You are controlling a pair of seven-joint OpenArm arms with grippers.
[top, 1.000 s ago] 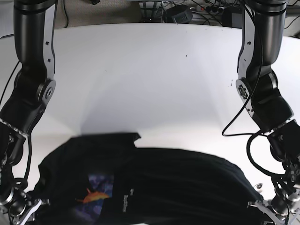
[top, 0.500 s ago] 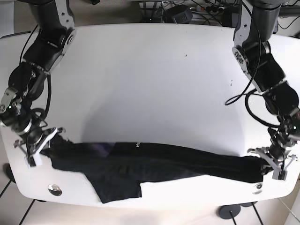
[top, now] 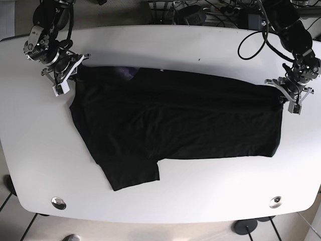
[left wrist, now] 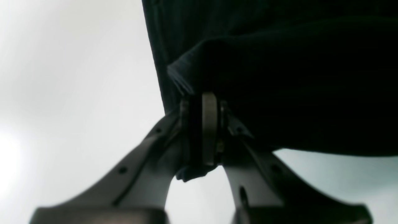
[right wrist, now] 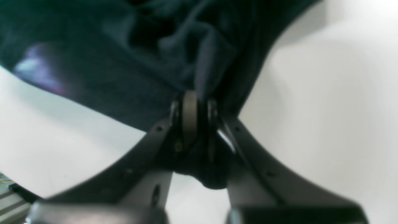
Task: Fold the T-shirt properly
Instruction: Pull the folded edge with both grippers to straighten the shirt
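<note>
Black T-shirt [top: 175, 120] lies spread, wrinkled, on white table [top: 165, 50]. Left gripper [top: 289, 97] and right gripper [top: 65, 76] each pinch an edge. Wrist views confirm clamped cloth.

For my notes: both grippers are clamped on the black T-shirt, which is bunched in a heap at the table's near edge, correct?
Not quite. Both the left gripper and right gripper are clamped on the T-shirt, but the base view shows it spread flat across the table, not heaped.

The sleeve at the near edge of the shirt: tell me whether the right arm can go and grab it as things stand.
Probably not yet. The right gripper is shut on the T-shirt at its far corner, so it must let go first. The sleeve itself lies flat and uncovered on the table.
</note>
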